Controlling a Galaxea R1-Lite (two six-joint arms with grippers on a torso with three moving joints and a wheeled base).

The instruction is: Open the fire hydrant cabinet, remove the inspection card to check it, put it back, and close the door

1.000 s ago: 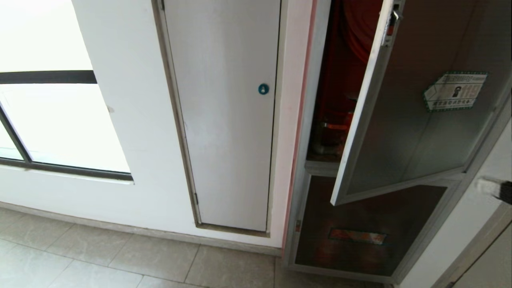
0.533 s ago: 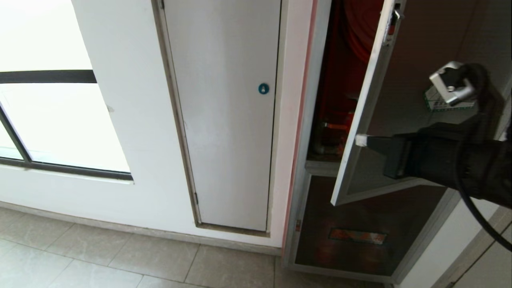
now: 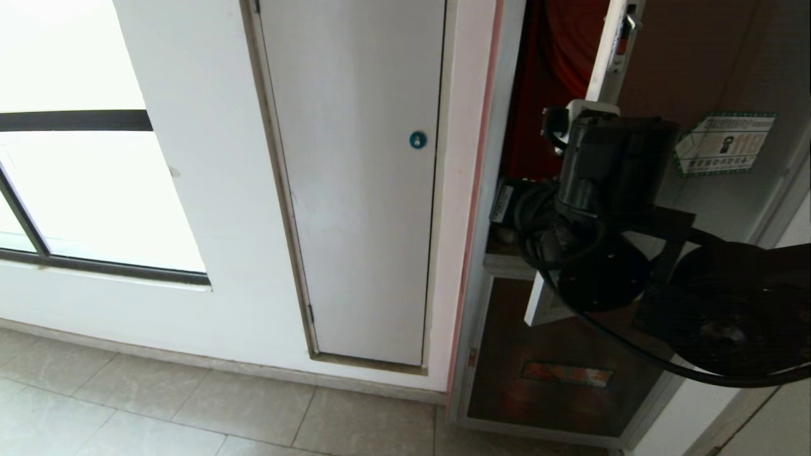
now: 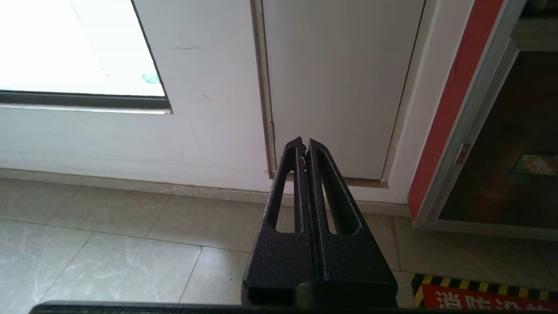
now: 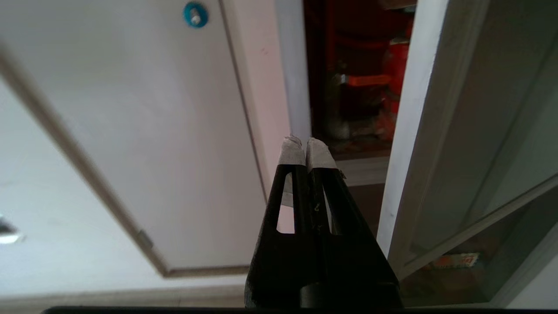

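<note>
I have the right gripper [image 5: 304,147] raised in front of the gap between the cabinet [image 3: 507,126] frame and the free edge of the door [image 3: 602,57]. Its fingers [image 5: 291,152] are pressed together with nothing between them — a narrow closed tip is what I would want for slipping behind that edge and pushing it outward. From the head view the arm's black wrist covers the middle of the door edge, so I cannot tell from there whether the tip touches it; the right wrist view shows the tip just beside the silver frame, apart from the door's white edge.

The door stands partly swung out, hinged on the robot's right, with its latch [image 3: 624,25] high on the free edge and a green-bordered sticker [image 3: 722,142] on the glass. Through the opening I see red fittings [image 5: 370,80] inside. The inspection card is not visible in any view — my guess is it sits inside, hidden by the door and the arm. So I judge the opening step only half done: the door needs more swing before a reach inside is possible.

The left gripper [image 4: 304,146] hangs parked low, aimed at the grey panel [image 4: 340,78] and floor tiles [image 4: 109,244], fingers pressed together and empty.
</note>
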